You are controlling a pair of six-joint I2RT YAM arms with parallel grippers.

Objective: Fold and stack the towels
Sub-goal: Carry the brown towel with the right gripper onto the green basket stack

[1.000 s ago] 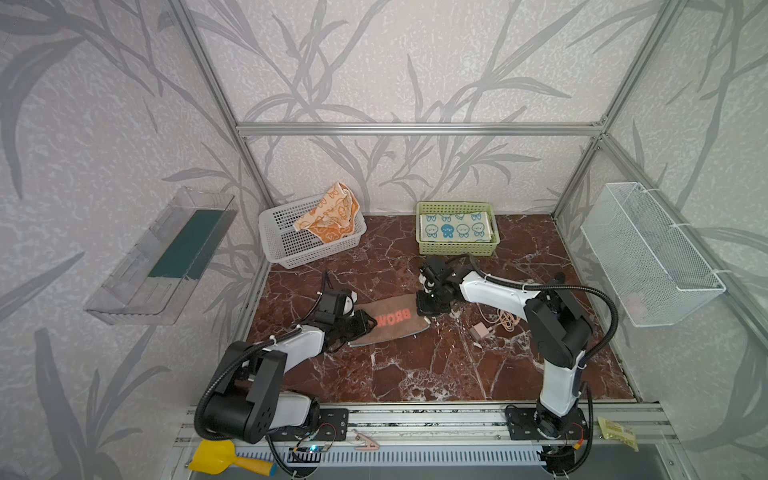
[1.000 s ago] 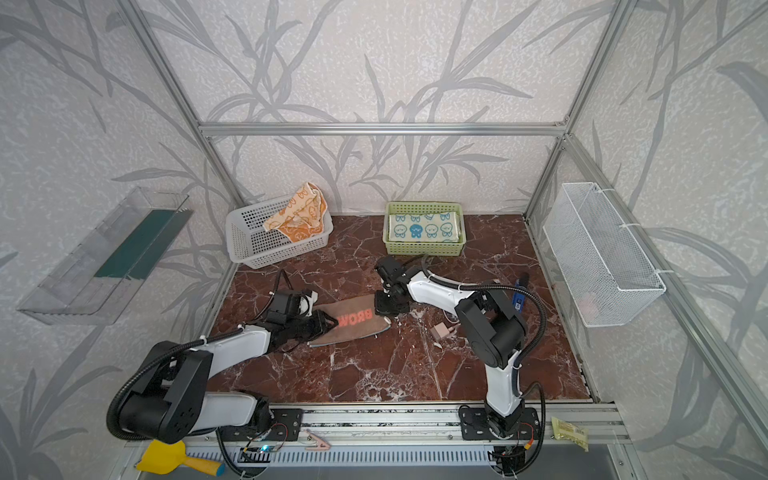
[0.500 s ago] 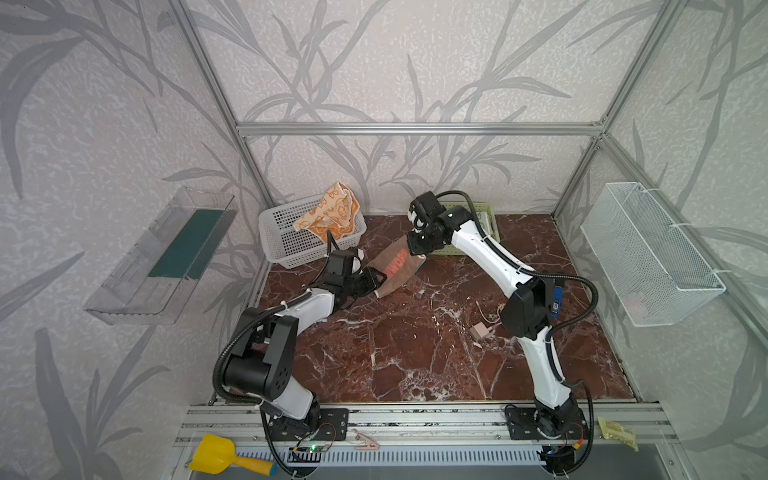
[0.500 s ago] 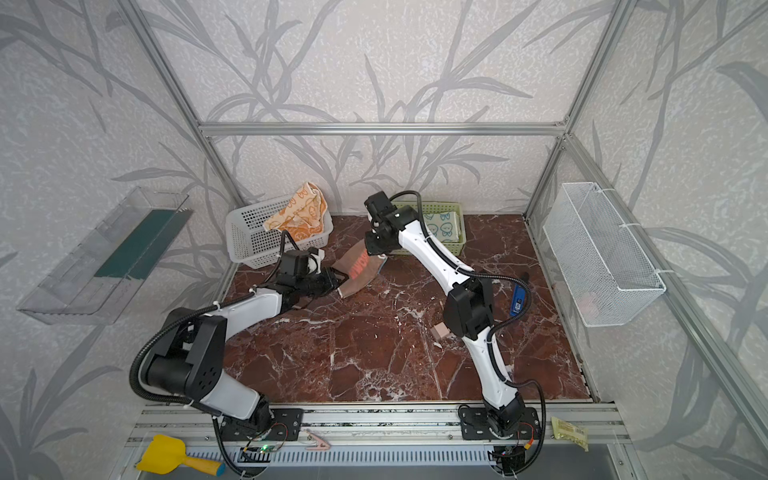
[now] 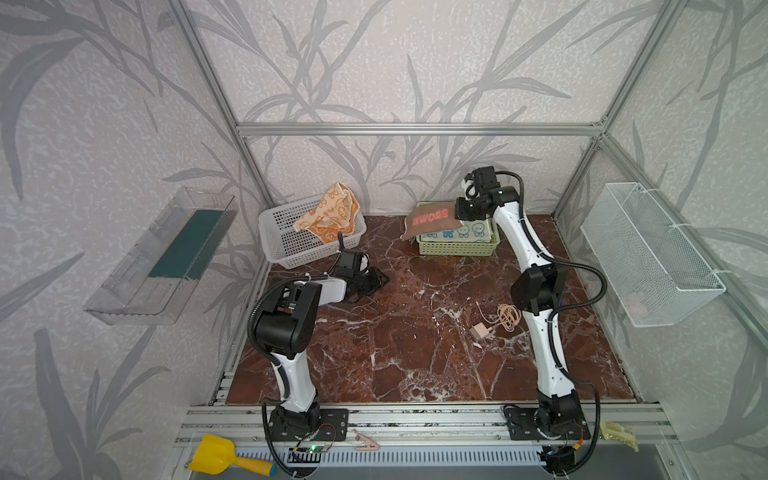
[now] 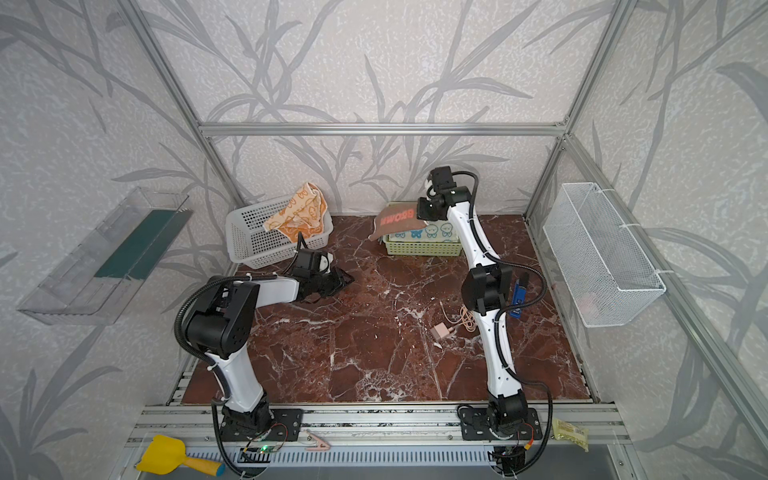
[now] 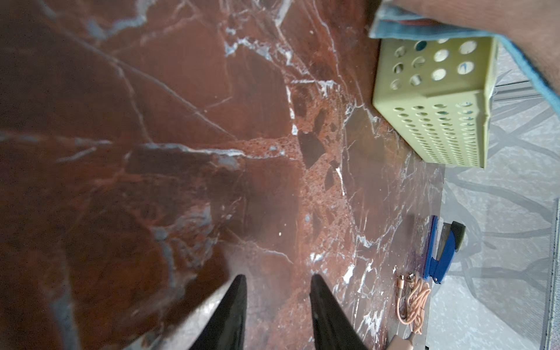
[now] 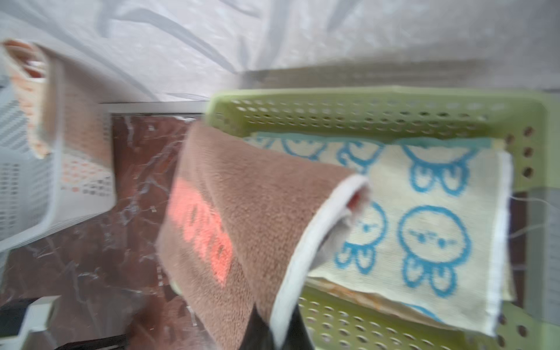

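Our right gripper [image 5: 458, 216] clenched the folded brown coral-lettered towel [image 5: 428, 218], with the stacked cream blue-bunny towel [image 5: 471, 230] just below it. Our left gripper [image 7: 277, 288] gaped empty, and the crumpled orange-bunny towel [image 5: 330, 212] awaited folding.

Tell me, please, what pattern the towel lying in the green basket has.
Blue bunnies on pale yellow; towel clearest in right wrist view.

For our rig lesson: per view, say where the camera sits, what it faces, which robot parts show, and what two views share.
Top views: high in front, looking down on the table; left arm, right arm.
Left wrist: low over the table, facing the green basket; open left gripper.
Right wrist: above the green basket; right gripper pinches brown towel.
Shared: green basket, both wrists.
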